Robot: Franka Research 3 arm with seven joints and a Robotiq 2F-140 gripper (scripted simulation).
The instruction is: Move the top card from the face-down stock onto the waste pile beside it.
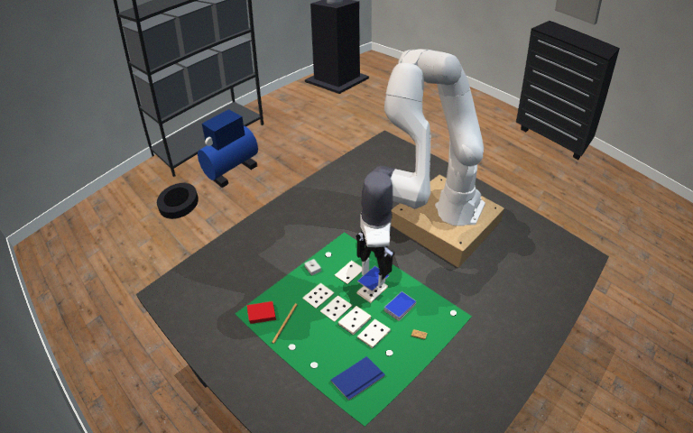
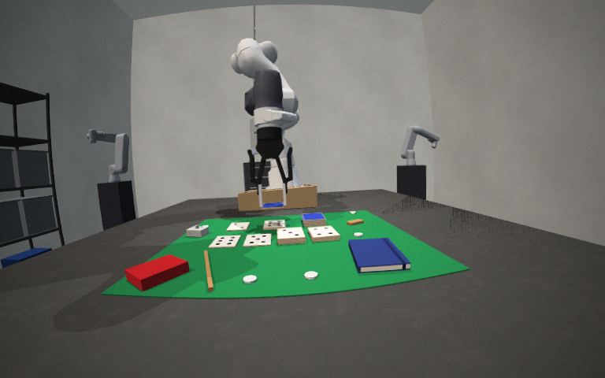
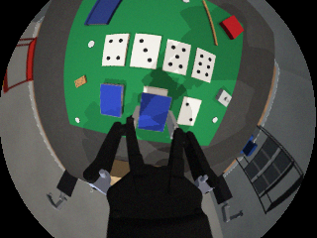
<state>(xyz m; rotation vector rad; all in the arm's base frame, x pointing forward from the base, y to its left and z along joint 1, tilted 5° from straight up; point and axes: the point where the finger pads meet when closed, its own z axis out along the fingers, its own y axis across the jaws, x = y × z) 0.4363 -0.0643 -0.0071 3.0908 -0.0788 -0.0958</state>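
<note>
My black two-finger gripper points straight down, its fingers about half open and clamped on the two opposite edges of a flat blue-backed plywood card. The card hangs level between my fingertips, clear of the mat and not resting on anything. In the wrist view the blue card sits right between my fingers and covers most of what lies below it.

Directly under the card is the waste pile, a short stack topped by a white tile with black pips; only its edge shows past the card in the wrist view. Just beside it, on the side toward the small cork-coloured block, stands the face-down stock, a thicker stack with a blue top, untouched by my fingers and apart from the held card.

On the other side of the waste pile lies a single white pip tile, then a small grey box. The farther row holds four white pip tiles side by side. All of it sits on a green mat, with a red block, a thin wooden stick, a blue notebook and several white discs around the outer edges.
</note>
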